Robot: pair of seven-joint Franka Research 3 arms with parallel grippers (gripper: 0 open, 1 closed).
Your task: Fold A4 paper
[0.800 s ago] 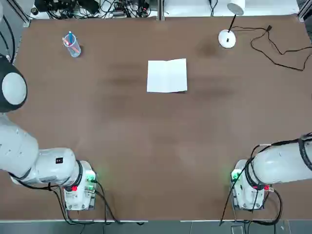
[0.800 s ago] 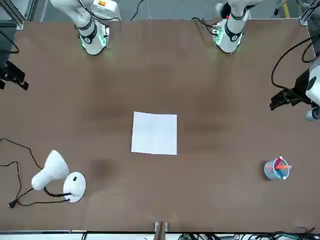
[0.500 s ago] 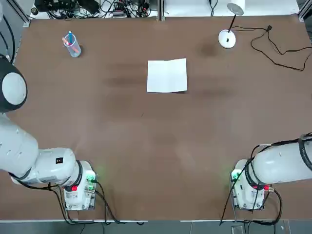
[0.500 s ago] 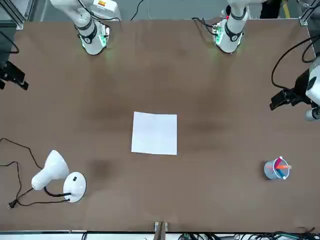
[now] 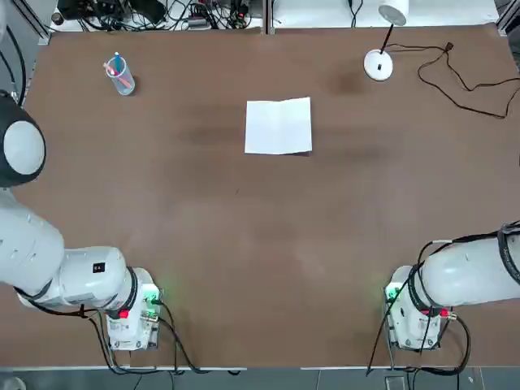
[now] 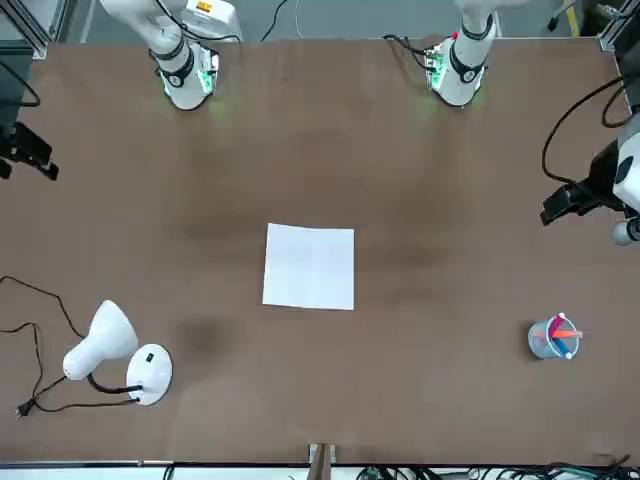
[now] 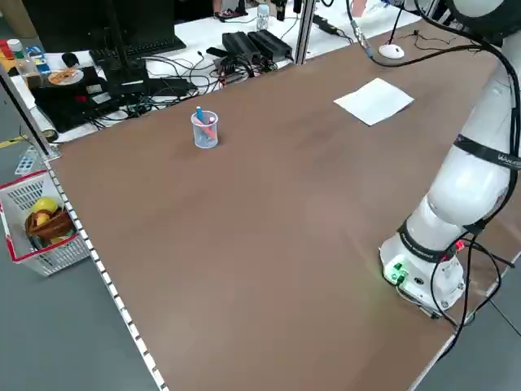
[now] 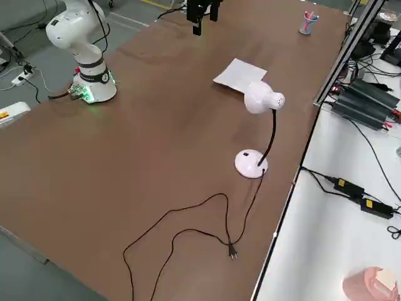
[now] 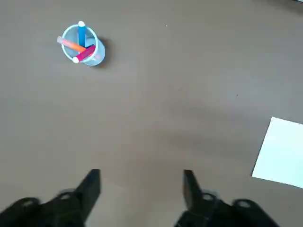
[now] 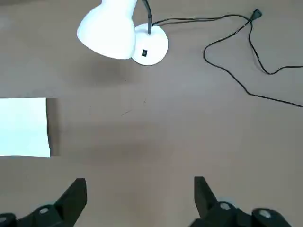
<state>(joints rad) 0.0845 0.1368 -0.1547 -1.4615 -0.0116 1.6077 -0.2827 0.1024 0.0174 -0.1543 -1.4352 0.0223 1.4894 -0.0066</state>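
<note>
My left gripper (image 9: 141, 175), fingers wide and holding nothing, hangs over the robot's left side of the table; the thin white rectangular sheet of paper (image 5: 279, 127) lies flat between both grippers, touching neither; my right gripper (image 10: 140, 182), also spread wide and unloaded, hangs over the right side. Across the brown tabletop (image 5: 244, 244) I see a translucent blue plastic cup (image 5: 122, 80) of coloured pens, then the sheet, then a white lamp (image 5: 378, 65) with its black cord (image 5: 455, 96). A red-rimmed white plastic basket (image 7: 57, 257) sits off the left edge. Since the earlier front view, the paper hasn't moved, but a dark shape beyond the table has gone.
</note>
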